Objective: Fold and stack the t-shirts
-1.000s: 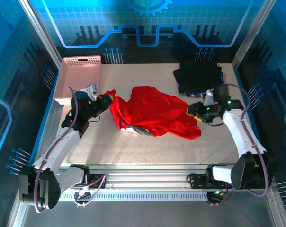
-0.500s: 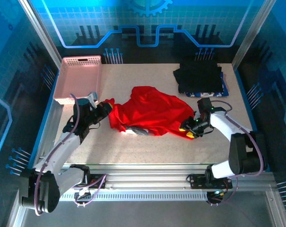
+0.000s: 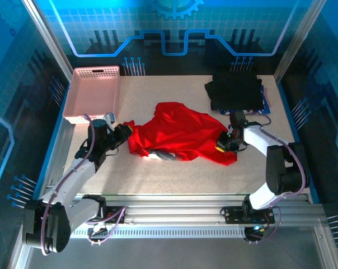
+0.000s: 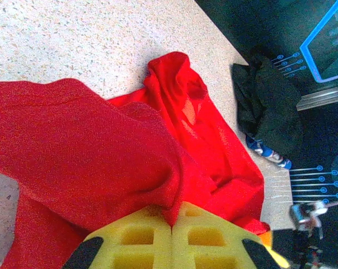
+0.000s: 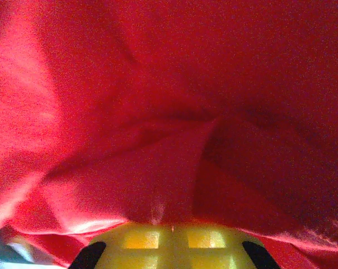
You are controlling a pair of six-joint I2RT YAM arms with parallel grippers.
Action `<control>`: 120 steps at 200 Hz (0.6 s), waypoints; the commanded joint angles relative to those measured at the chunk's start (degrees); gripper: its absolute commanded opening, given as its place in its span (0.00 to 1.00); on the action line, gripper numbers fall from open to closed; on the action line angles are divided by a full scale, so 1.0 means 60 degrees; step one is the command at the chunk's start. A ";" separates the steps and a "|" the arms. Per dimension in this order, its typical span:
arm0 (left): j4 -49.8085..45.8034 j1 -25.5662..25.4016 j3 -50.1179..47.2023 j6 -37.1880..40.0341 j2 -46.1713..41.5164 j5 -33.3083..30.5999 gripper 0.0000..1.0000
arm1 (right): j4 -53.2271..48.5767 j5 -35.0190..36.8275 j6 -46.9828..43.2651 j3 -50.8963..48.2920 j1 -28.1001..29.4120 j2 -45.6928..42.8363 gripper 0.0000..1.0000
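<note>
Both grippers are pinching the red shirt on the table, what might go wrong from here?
The red t-shirt lies crumpled, so the left gripper and right gripper may each pinch several layers; pulling apart might leave it twisted, not flat.
The right gripper sits near the folded black shirts; a swing that way could drag the stack out of shape.
The left gripper holds a narrow fold, which may slip under tension.
</note>
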 commanded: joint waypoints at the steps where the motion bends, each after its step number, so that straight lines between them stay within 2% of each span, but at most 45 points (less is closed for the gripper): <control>1: -0.0346 -0.0013 0.0567 0.0136 -0.0422 -0.0253 0.04 | -0.0662 0.0567 -0.0458 0.1109 0.0028 -0.1165 0.00; 26: -0.0744 0.0025 0.1468 0.0390 -0.0734 -0.0505 0.04 | -0.1688 0.0493 -0.1025 0.2397 -0.0257 -0.2131 0.00; 69: -0.0905 0.0666 0.3701 0.0962 -0.0544 -0.0594 0.05 | -0.2264 -0.0894 -0.1450 0.4780 -0.1834 -0.2978 0.00; 93: -0.0267 0.0962 0.5177 0.1238 0.0369 -0.0172 0.06 | -0.2484 -0.2072 -0.1724 0.6600 -0.2551 -0.2217 0.00; 120: 0.0645 0.1010 0.7029 0.1547 0.2225 0.0563 0.06 | -0.2000 -0.2584 -0.1739 0.8231 -0.2843 -0.0864 0.00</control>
